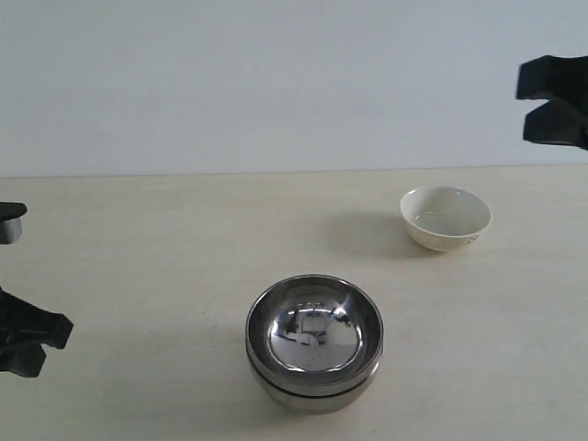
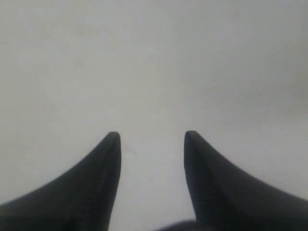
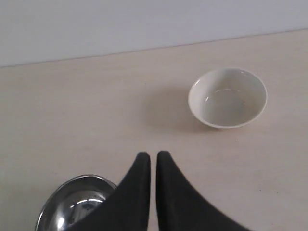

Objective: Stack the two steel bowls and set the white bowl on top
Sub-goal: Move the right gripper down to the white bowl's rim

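The two steel bowls (image 1: 314, 342) sit nested one inside the other at the front middle of the table; the inner bowl mirrors the room, and the outer bowl's wall (image 1: 312, 393) shows below it. The white bowl (image 1: 446, 217) stands alone and upright at the back right. My left gripper (image 1: 37, 336) is low at the left edge, open and holding nothing, over bare table (image 2: 154, 72). Raised at the far right, my right gripper (image 1: 544, 103) is shut and holds nothing. The right wrist view shows its fingertips together (image 3: 153, 155), the white bowl (image 3: 227, 97) beyond them, and the steel bowls (image 3: 77, 204) beside one finger.
The pale wooden table (image 1: 147, 266) ends at a plain white wall (image 1: 276, 83) behind. Nothing else stands on the table in these views.
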You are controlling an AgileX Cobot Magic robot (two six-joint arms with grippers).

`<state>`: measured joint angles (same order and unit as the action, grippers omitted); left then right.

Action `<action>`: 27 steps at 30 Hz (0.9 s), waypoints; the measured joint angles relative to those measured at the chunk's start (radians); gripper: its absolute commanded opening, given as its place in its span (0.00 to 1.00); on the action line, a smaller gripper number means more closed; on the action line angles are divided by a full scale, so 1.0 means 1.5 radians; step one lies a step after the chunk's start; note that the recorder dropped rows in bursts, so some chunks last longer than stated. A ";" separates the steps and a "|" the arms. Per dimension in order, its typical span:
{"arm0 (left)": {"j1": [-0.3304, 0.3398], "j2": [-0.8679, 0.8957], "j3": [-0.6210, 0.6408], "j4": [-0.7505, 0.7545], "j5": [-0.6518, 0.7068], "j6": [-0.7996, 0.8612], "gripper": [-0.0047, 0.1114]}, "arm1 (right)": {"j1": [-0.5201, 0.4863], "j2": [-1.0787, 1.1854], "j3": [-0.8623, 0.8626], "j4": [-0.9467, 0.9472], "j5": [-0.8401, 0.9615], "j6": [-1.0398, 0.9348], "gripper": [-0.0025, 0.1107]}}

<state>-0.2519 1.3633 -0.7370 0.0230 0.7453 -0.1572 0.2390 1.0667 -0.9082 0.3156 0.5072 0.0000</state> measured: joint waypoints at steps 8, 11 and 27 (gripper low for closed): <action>0.000 0.000 0.000 -0.006 -0.044 -0.006 0.39 | 0.000 0.195 -0.148 -0.023 0.035 -0.005 0.46; 0.000 0.000 0.000 -0.015 -0.082 -0.006 0.39 | 0.000 0.267 -0.193 -0.053 0.038 0.018 0.47; 0.000 0.045 0.000 -0.033 -0.275 0.010 0.39 | -0.129 0.574 -0.421 -0.093 0.105 0.059 0.47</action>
<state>-0.2519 1.4303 -0.7370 -0.0263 0.3327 -0.1427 0.0455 1.9271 -1.5405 0.1759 0.6649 0.0888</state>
